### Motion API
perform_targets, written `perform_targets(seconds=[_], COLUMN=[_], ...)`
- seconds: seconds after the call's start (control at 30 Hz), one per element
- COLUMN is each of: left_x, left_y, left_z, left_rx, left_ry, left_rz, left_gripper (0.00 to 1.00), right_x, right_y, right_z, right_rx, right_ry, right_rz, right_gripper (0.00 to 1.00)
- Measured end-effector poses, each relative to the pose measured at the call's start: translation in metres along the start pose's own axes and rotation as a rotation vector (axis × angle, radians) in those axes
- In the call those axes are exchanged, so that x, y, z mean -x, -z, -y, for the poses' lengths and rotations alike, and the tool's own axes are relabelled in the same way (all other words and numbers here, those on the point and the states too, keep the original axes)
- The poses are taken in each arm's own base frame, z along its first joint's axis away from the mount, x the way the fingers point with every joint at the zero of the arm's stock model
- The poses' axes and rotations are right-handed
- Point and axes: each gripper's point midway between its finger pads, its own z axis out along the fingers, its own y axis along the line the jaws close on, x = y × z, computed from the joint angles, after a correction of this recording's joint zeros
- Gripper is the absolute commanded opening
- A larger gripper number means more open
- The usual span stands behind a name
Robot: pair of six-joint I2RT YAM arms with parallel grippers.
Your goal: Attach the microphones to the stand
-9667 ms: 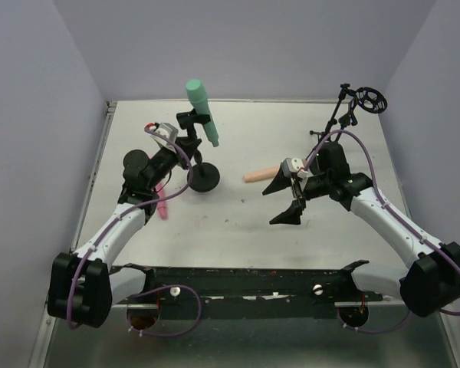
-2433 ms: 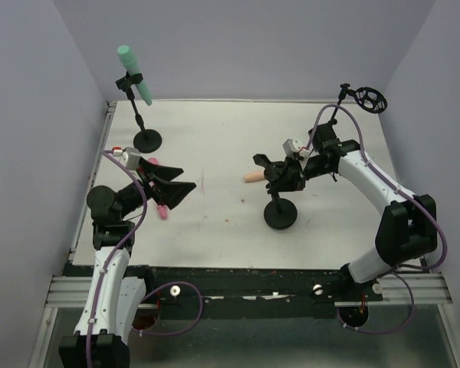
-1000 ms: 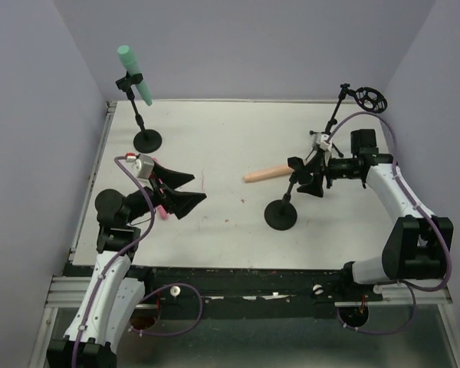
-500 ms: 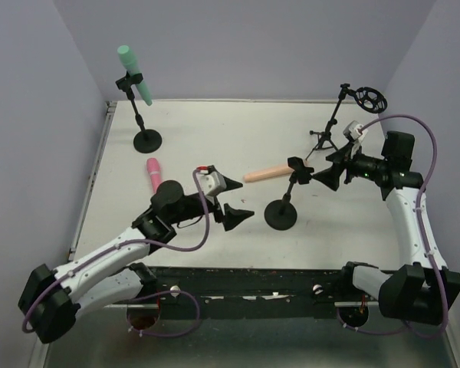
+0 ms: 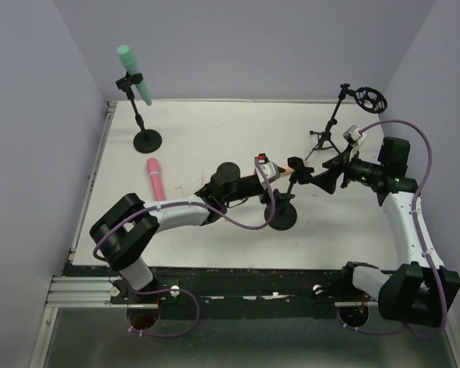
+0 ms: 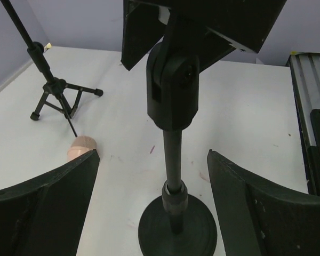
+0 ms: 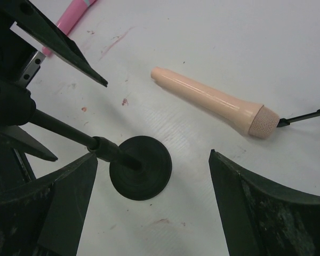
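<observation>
At mid-table, the round-based stand (image 6: 173, 160) rises untouched between the left gripper's (image 6: 153, 156) wide-spread fingers (image 6: 42, 213) — the right gripper (image 7: 152, 156) gapes empty too. 3 tapered, round-headed microphones: teal-green microphone (image 5: 128, 60) clipped on the far-left stand (image 5: 147, 140), pink microphone (image 5: 154, 178) flat at left, peach-tan microphone (image 7: 213, 104) flat behind the middle stand.

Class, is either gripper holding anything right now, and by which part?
Nothing is held. The left gripper is open astride the stand pole, not touching it; the right gripper is open too.
</observation>
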Motion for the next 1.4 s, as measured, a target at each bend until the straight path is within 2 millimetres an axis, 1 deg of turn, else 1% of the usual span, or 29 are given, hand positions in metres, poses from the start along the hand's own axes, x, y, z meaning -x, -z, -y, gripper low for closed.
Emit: perform_targets(seconds=[0.07, 0.17, 0.2, 0.23, 0.27, 0.33, 0.4, 0.57, 0.6, 0.67, 0.77, 0.9, 1.0, 1.1, 1.2, 1.23, 1.27, 1.4], left_x=[-0.004, -0.005, -0.004, -0.003, 0.001, 0.006, 0.011, 0.013, 0.012, 0.012, 0.013, 0.011, 0.010, 0.010, 0.010, 0.010, 0.011, 0.011], left_y=[-0.008, -0.018, -0.020, -0.021, -0.022, -0.024, -0.025, -0.024, -0.023, -0.022, -0.013, 0.007, 0.022, 0.031, 0.037, 0.039, 0.040, 0.043], left_z=[0.002, 0.012, 0.013, 0.015, 0.016, 0.015, 0.013, 0.008, 0.008, 0.009, 0.007, -0.010, -0.028, -0.041, -0.048, -0.049, -0.050, -0.052], left_rx=[-0.003, -0.016, -0.017, -0.019, -0.015, -0.002, 0.015, 0.061, 0.070, 0.083, 0.130, 0.270, 0.413, 0.506, 0.560, 0.573, 0.585, 0.598], left_ry=[-0.006, -0.019, -0.021, -0.022, -0.025, -0.027, -0.022, -0.004, 0.007, 0.013, 0.032, 0.058, 0.069, 0.073, 0.073, 0.073, 0.074, 0.075], left_rz=[0.011, 0.041, 0.047, 0.057, 0.073, 0.097, 0.118, 0.138, 0.141, 0.149, 0.155, 0.152, 0.151, 0.153, 0.167, 0.173, 0.182, 0.197], left_gripper=[0.84, 0.72, 0.64, 0.53, 0.49, 0.47, 0.38, 0.03, 0.00, 0.00, 0.00, 0.00, 0.00, 0.00, 0.00, 0.04, 0.12, 0.39], right_x=[0.001, 0.001, 0.001, 0.001, 0.001, 0.001, 0.001, 0.001, 0.001, 0.000, 0.000, 0.000, 0.000, 0.001, 0.001, 0.001, 0.001, 0.001], right_y=[0.000, 0.000, 0.000, 0.000, 0.000, 0.000, 0.000, 0.000, 0.000, -0.001, -0.001, -0.001, -0.002, -0.002, -0.002, -0.002, -0.002, -0.002], right_z=[0.000, 0.000, 0.000, 0.000, 0.000, 0.000, 0.000, 0.000, 0.000, 0.000, 0.000, -0.001, -0.003, -0.004, -0.006, -0.006, -0.006, -0.007], right_rx=[0.000, -0.001, -0.001, -0.001, -0.001, 0.000, 0.000, 0.001, 0.001, 0.002, 0.003, 0.014, 0.028, 0.036, 0.047, 0.049, 0.050, 0.054], right_ry=[-0.002, -0.009, -0.011, -0.013, -0.013, -0.013, -0.014, -0.015, -0.015, -0.016, -0.019, -0.019, -0.022, -0.022, -0.016, -0.015, -0.014, -0.010], right_rz=[0.002, 0.003, 0.003, 0.003, 0.003, 0.003, 0.003, 0.003, 0.003, 0.002, 0.001, 0.004, 0.007, 0.009, 0.013, 0.014, 0.014, 0.016], right_gripper=[0.93, 0.93, 0.93, 0.93, 0.93, 0.93, 0.93, 0.93, 0.93, 0.93, 0.93, 0.93, 0.93, 0.93, 0.93, 0.93, 0.93, 0.94])
